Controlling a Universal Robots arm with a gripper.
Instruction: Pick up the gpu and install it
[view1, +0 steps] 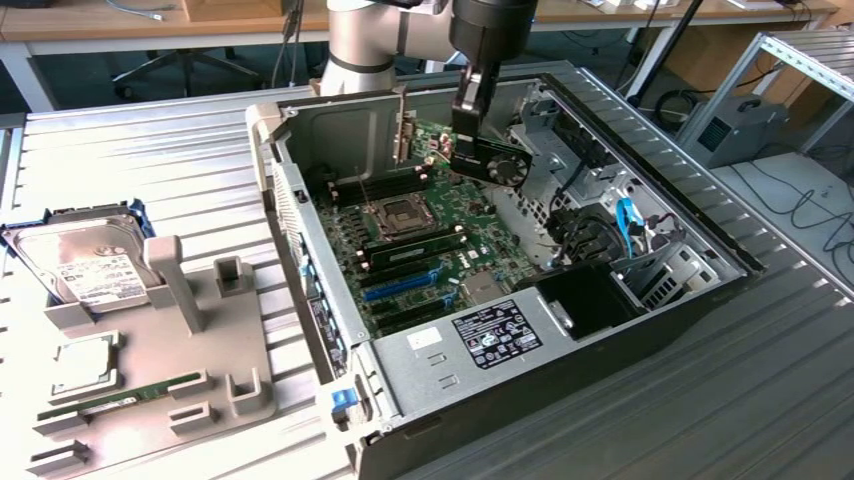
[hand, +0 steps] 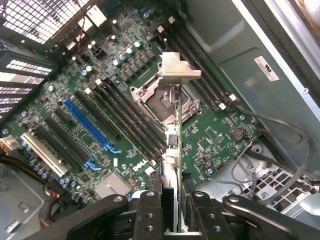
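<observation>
Since the gpu (view1: 491, 162) is a slim circuit card with a small round fan and a thin metal end bracket (hand: 180, 69), it should handle as light and stiff but easily damaged. The fan blades, the soldered parts and the contact edge would not take pressure, and the smooth board could slip or twist in a narrow pinch. The safest hold is probably across the 2 flat faces near the upper edge, away from the fan and the contacts. The end effector (view1: 469, 138) is clamped on the gpu in that way: in the wrist view the 2 fingers (hand: 150, 207) press from either side, with the card seen edge-on between them and the bracket at its far end. The gpu hangs just below the end effector inside the open computer case (view1: 641, 320), tilted, apparently above the motherboard (view1: 427, 225) and not touching it. From the wrist it sits over the processor socket (hand: 150, 97), apart from the blue slot (hand: 87, 125). A hard drive (view1: 87, 265) rests on the bench (view1: 174, 160), well apart.
</observation>
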